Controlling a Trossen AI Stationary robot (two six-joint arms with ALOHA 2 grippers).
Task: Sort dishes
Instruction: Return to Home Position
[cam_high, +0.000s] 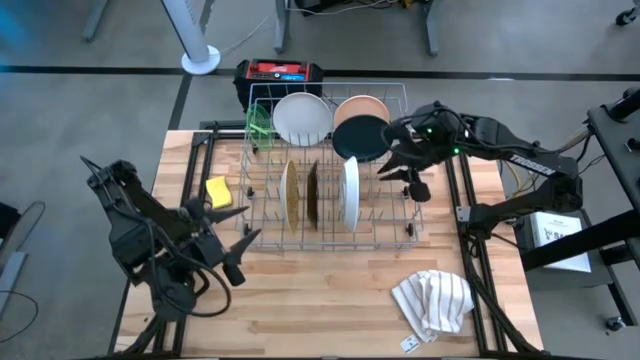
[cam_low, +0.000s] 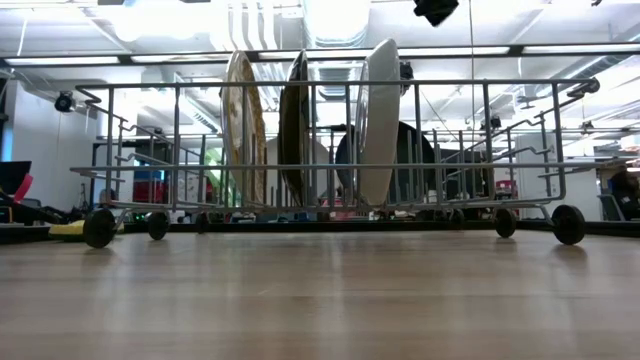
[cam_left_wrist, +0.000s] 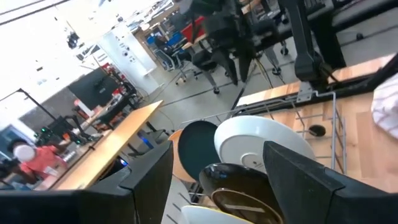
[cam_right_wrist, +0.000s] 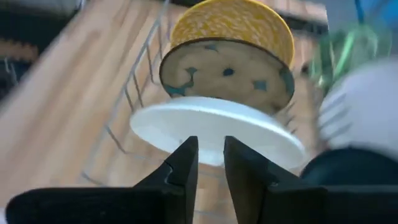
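A wire dish rack (cam_high: 390, 235) stands mid-table. At its far end lean a lime-green dish (cam_high: 258, 126), a white plate (cam_high: 302, 118), a peach dish (cam_high: 364, 103) and a black dish (cam_high: 358, 139). A speckled tan plate (cam_high: 289, 192), a brown plate (cam_high: 313, 192) and a larger white plate (cam_high: 351, 190) stand on edge in its slots. My right gripper (cam_high: 398, 168) hovers over the rack's right side beside the black dish, with a narrow gap between its fingers (cam_right_wrist: 211, 155) and nothing in it. My left gripper (cam_high: 243, 226) is partly open and empty by the rack's near left corner.
A yellow sponge (cam_high: 218, 190) lies left of the rack, close to my left gripper. A crumpled white cloth (cam_high: 432, 301) lies at the near right. A red and black box (cam_high: 280, 74) sits beyond the table's far edge.
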